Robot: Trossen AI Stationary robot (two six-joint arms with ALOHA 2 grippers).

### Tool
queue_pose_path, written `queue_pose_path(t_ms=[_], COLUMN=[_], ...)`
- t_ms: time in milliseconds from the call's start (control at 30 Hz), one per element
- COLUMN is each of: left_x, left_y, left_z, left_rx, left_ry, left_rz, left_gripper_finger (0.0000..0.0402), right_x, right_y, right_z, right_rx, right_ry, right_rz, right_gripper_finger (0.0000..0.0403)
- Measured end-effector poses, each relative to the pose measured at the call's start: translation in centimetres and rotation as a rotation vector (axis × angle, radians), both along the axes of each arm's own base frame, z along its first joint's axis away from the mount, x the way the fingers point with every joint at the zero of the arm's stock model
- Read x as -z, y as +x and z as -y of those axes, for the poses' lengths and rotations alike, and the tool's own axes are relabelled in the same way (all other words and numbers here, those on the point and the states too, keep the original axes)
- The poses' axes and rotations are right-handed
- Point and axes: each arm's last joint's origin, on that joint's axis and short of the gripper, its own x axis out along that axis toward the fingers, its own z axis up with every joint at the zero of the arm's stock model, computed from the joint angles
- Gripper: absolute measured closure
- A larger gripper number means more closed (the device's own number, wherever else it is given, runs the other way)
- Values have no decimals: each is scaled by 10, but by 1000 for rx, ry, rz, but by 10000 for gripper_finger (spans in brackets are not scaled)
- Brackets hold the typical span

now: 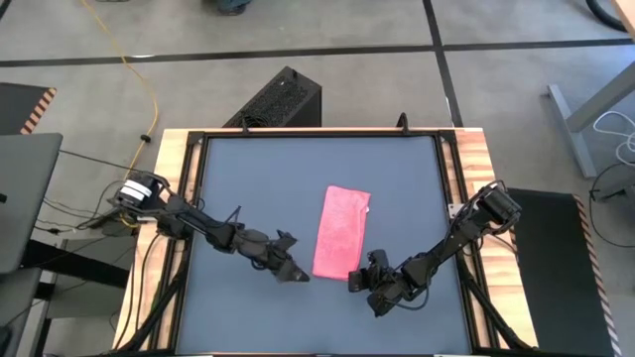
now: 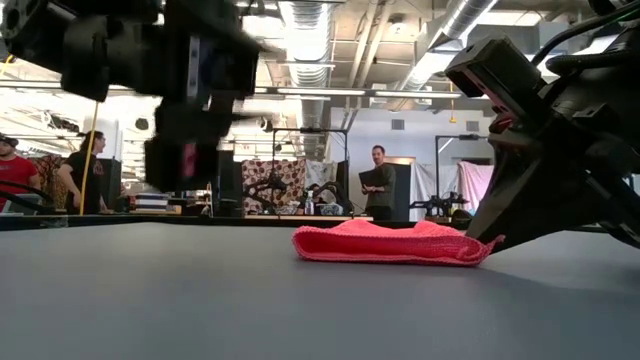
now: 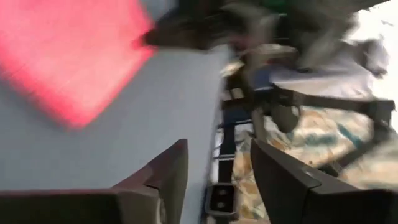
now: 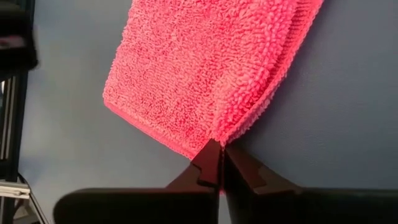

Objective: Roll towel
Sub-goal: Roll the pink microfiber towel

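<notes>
**Towel folded flat, rolling not yet begun**

The left gripper (image 1: 294, 274) hangs just left of the towel's near end, fingers apart and holding nothing. The towel (image 1: 341, 232) lies right of the middle of the table (image 1: 248, 178) as a narrow folded strip, flat with no turns in it. At its near right corner the right gripper (image 4: 219, 167) has its fingers pinched together on the corner. By my judgement folding is done and the whole roll remains.
</notes>
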Motion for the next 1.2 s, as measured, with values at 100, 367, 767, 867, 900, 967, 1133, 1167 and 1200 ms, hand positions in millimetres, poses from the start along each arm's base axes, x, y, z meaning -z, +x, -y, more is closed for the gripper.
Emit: queue_pose_path(t_ms=[100, 367, 767, 867, 900, 967, 1133, 1167, 1200], left_x=[17, 29, 32, 32, 32, 32, 29, 27, 24], left_y=[-2, -2, 2, 2, 2, 2, 6, 9, 12], left_z=[-2, -6, -25, -25, -25, -23, -22, -21, -21], left_rx=[-46, -183, -237, -242, -241, -243, -254, -264, -276], left_ry=[-102, -159, -209, -234, -236, -250, -261, -257, -252], left_rz=[-189, -279, -318, -329, -330, -334, -350, -352, -352], left_gripper_finger=[217, 212, 212, 212, 212, 212, 212, 212, 212], right_x=[0, 0, 0, 1, 1, 1, 1, 1, 1], right_y=[0, 0, 0, -2, -2, -2, -2, -2, -2], right_z=[0, 0, 1, 2, 2, 2, 2, 2, 2], right_rx=[-2, -8, -15, -15, -15, -15, -15, -15, -15], right_ry=[-3, -14, -40, -51, -52, -53, -53, -53, -53], right_rz=[-1, 0, -6, -22, -23, -24, -24, -24, -24], right_gripper_finger=[373, 367, 368, 368, 368, 368, 368, 368, 368])
